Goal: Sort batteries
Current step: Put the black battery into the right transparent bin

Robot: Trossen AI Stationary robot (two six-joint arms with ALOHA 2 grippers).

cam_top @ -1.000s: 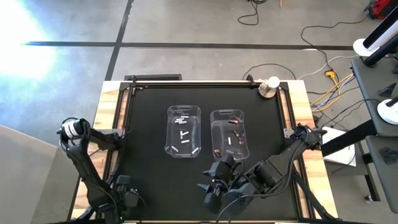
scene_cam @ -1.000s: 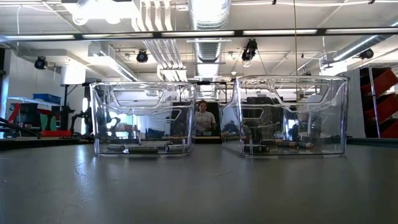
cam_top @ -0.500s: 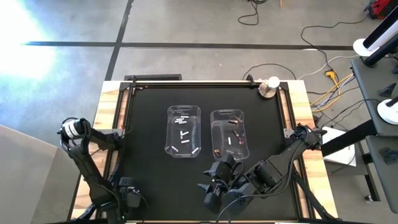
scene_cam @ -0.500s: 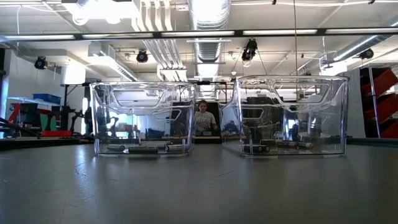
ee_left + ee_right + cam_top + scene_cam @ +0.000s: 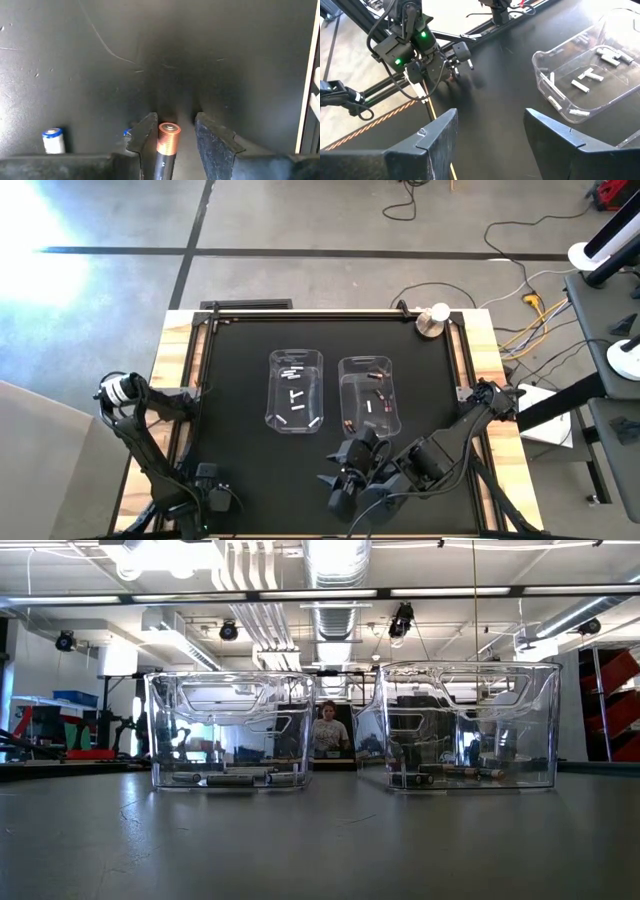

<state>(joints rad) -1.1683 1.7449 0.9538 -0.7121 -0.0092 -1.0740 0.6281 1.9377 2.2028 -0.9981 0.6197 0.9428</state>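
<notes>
My left gripper [image 5: 210, 492] is low at the table's near left corner and open. A dark battery with a copper end [image 5: 168, 141] stands between its fingers, close to one finger [image 5: 144, 136] and with a gap to the other [image 5: 212, 137]. A white battery with a blue end [image 5: 52, 140] stands on the mat beside it. My right gripper [image 5: 340, 485] is open and empty near the front edge. The left clear bin [image 5: 295, 392] holds white batteries. The right clear bin [image 5: 368, 398] holds dark ones. My left gripper has the dark battery standing between its fingers, copper end [image 5: 169, 131] up. The battery sits right beside one finger, and I cannot tell whether they touch. The other finger stands clear of it.
A silver round object [image 5: 432, 321] sits at the far right corner. The wooden frame [image 5: 178, 380] borders the black mat. Both bins show side by side in the low view [image 5: 230, 730] [image 5: 465, 725], with a person [image 5: 326, 726] in the room behind them.
My left gripper has gone a little to the right. The bins and my right arm have kept still.
</notes>
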